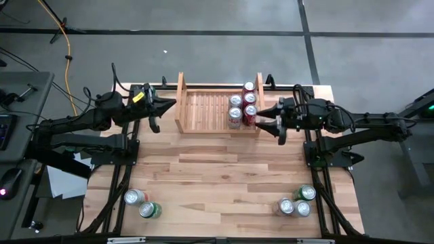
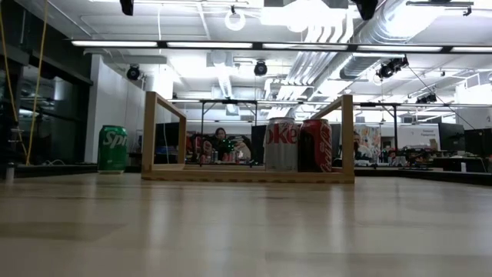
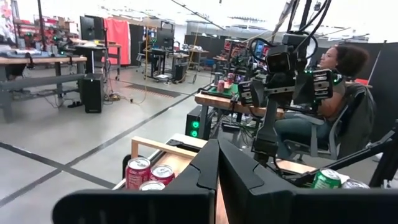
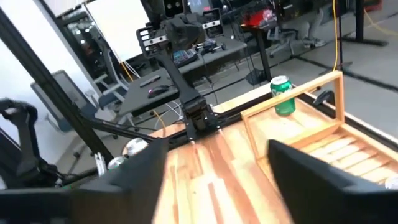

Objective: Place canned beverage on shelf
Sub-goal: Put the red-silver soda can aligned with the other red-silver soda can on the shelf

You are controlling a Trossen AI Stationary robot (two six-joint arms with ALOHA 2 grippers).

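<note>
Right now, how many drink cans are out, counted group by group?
Cans on the shelf: 5
Green can beside the shelf's left board: 1
Cans at the table's front left: 2
Cans at its front right: 3
Total: 11

Rear shelf cans (image 2: 214, 148) hidden behind front pair (image 2: 298, 145), low view.
</note>
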